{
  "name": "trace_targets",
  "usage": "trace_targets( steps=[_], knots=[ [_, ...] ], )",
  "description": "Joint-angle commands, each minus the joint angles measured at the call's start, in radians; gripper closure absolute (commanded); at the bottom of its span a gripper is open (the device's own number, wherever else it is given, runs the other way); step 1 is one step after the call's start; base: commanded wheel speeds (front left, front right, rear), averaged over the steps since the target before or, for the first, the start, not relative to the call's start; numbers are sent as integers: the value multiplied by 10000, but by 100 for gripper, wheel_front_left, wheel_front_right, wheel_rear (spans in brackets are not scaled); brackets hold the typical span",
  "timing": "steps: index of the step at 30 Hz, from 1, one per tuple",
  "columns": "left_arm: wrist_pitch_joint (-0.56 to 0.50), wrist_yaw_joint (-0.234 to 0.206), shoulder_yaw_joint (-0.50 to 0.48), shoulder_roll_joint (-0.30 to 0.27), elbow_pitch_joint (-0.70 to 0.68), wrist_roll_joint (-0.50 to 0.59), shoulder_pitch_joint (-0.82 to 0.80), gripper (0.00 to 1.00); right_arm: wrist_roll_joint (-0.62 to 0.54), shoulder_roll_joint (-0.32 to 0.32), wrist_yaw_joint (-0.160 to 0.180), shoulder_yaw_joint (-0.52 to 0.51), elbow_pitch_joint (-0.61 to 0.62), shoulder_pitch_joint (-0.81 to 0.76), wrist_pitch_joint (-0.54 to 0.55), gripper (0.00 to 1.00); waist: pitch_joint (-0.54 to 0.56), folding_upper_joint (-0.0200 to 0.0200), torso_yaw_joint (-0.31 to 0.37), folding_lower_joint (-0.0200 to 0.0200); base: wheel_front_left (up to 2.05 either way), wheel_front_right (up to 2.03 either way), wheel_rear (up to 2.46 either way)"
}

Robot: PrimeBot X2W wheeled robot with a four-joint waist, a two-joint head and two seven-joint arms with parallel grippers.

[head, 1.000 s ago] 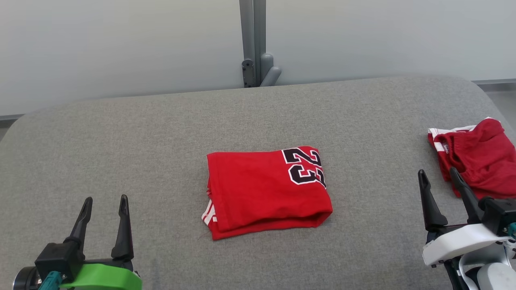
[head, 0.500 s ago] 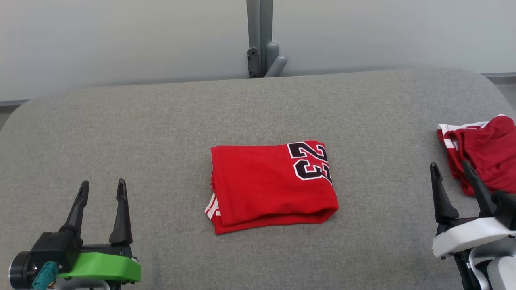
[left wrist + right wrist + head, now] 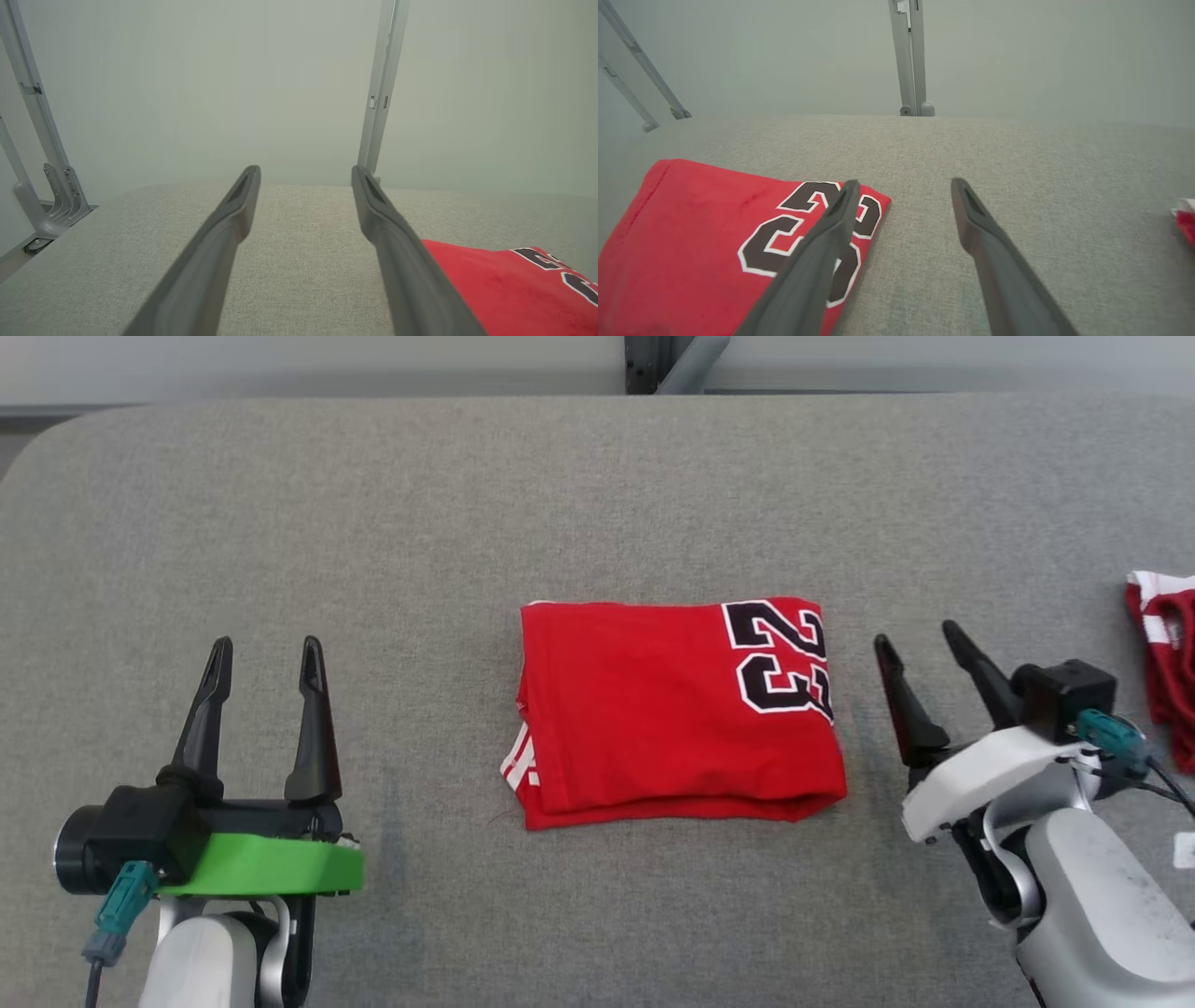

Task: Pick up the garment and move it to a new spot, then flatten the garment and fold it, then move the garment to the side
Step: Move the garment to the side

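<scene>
The garment (image 3: 653, 709) is a red piece with a black "23", folded into a neat rectangle and lying flat in the middle of the grey padded table (image 3: 373, 523). My right gripper (image 3: 913, 633) stands open just beside the garment's right edge, nothing between its fingers. In the right wrist view the garment (image 3: 691, 233) lies at the lower left, with the right gripper (image 3: 905, 182) open over bare table. My left gripper (image 3: 266, 644) is open well to the left of the garment. The left wrist view has the left gripper (image 3: 304, 170) open and the garment (image 3: 514, 289) at the lower right.
A second red garment with white trim (image 3: 1167, 653) lies crumpled at the table's far right edge. A grey metal post (image 3: 908, 56) rises behind the table's far edge against a pale wall. Bare table stretches left of and behind the folded garment.
The head view has tilted down, so the whole picture has shifted. My right gripper has moved left, close to the garment's right edge. The garment itself has not moved.
</scene>
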State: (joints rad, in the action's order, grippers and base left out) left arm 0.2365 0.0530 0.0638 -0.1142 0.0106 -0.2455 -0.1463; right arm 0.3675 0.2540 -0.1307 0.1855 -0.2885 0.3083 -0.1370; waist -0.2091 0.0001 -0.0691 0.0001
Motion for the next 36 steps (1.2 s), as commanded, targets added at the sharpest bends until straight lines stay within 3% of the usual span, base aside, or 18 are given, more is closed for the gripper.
trace_targets(
  steps=[1,14,15,16,26,36],
  knots=[
    [110,71,-12,24,105,-43,-239,0,155,42,1,291,-321,294,55,0,-693,-1,-550,-1,0,0,0],
    [275,174,-3,195,577,54,-791,0,1402,-26,3,2176,-2672,1384,712,2,-1143,-1,-615,-1,0,0,0],
    [278,185,-8,202,584,65,-801,0,1548,-39,1,2332,-2759,1394,865,58,-1144,-1,-598,-1,0,0,0],
    [280,193,-19,209,574,79,-807,0,1639,-8,-2,2512,-2780,1413,962,100,-1141,-1,-577,-1,0,0,0],
    [285,211,-248,225,465,191,-728,0,1716,786,9,2900,-2041,1867,32,100,-1100,-1,-111,-1,0,0,0],
    [285,269,-411,50,126,352,-945,0,1531,1768,9,2354,-1441,1509,-161,100,-1473,-1,1211,-1,0,0,0]
  ],
)
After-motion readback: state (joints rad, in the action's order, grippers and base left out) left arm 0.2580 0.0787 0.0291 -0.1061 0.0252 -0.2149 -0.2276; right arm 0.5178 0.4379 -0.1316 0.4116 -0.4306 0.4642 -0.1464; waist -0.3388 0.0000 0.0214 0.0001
